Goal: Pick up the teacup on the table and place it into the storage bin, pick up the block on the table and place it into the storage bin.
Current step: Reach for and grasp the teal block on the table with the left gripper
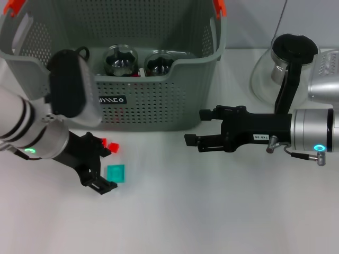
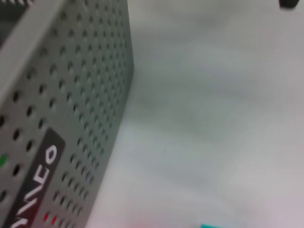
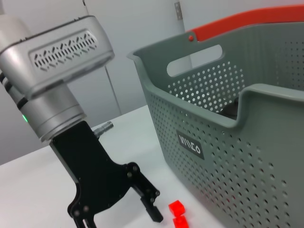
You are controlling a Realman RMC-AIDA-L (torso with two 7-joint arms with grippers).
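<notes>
Currently, by label:
Bin: large grey-green perforated plastic storage bin [image 1: 159, 100] is standing at the table's far side; two glass teacups [image 1: 121, 61] are already sitting inside.
Blocks: small red plastic blocks [image 1: 108, 145] are lying just in front of the bin wall; flat teal square block [image 1: 116, 172] is lying beside them.
Left gripper [image 1: 100, 166]: hovering low over the blocks, fingers spread, gripping nothing.
Right gripper [image 1: 198, 128]: hanging beside the bin, fingers apart, empty.
Handling: blocks are looking light, rigid, non-fragile; pinching flat opposite sides seems best.
Views: right wrist view is showing the left gripper's fingers [image 3: 151, 209] next to the red blocks [image 3: 176, 208]; left wrist view is showing only bin wall [image 2: 66, 118] and a teal sliver.
</notes>
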